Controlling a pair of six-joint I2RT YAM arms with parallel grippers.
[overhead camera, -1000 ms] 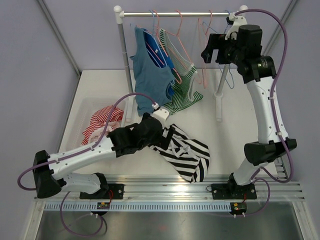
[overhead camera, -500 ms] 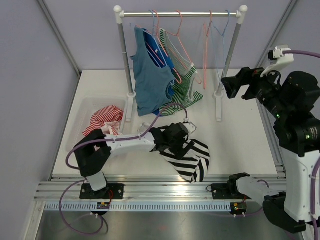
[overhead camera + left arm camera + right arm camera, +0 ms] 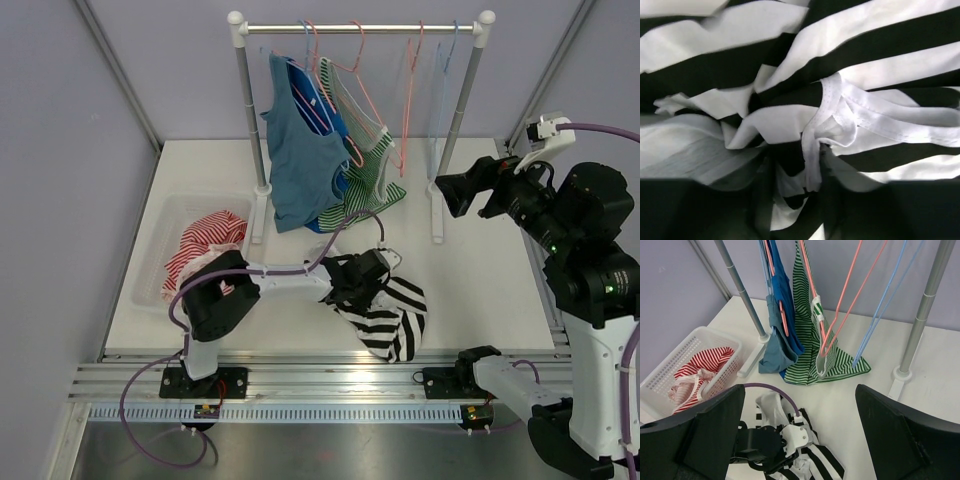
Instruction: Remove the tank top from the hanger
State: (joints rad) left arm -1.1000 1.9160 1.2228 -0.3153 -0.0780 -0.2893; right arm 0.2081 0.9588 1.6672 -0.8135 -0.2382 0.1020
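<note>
Your left arm is reaching across the near part of the bench (image 3: pixel 480 290), and its hand (image 3: pixel 365 280) is pressing down into the black-and-white striped tank top (image 3: pixel 395 315). The top is lying crumpled near the front middle of the bench, off any hanger and well apart from the clothes rack (image 3: pixel 360 28) at the far side. In the left wrist view the striped cloth is filling the whole frame and bunching toward a white hem strap (image 3: pixel 875 120). The fingers themselves are not showing clearly there, so you cannot tell whether that hand is gripping the cloth or only resting on it. Your right hand (image 3: pixel 462 192) is hovering high over the right side of the bench, near the rack's right post. Its fingers (image 3: pixel 705 435) are standing wide apart with nothing between them, and its camera is looking down at the rack and the striped top below. On the rail, a blue tank top (image 3: pixel 295 160) is hanging toward the left on a pink hanger, with a green-and-white striped top (image 3: pixel 370 185) hanging just beside it on the right and touching it. Farther right, a bare pink hanger (image 3: pixel 405 100) and a bare light blue hanger (image 3: pixel 438 100) are dangling side by side. At the left of the bench, a white plastic basket (image 3: pixel 160 230) is holding a red-and-white striped garment (image 3: pixel 205 240).
</note>
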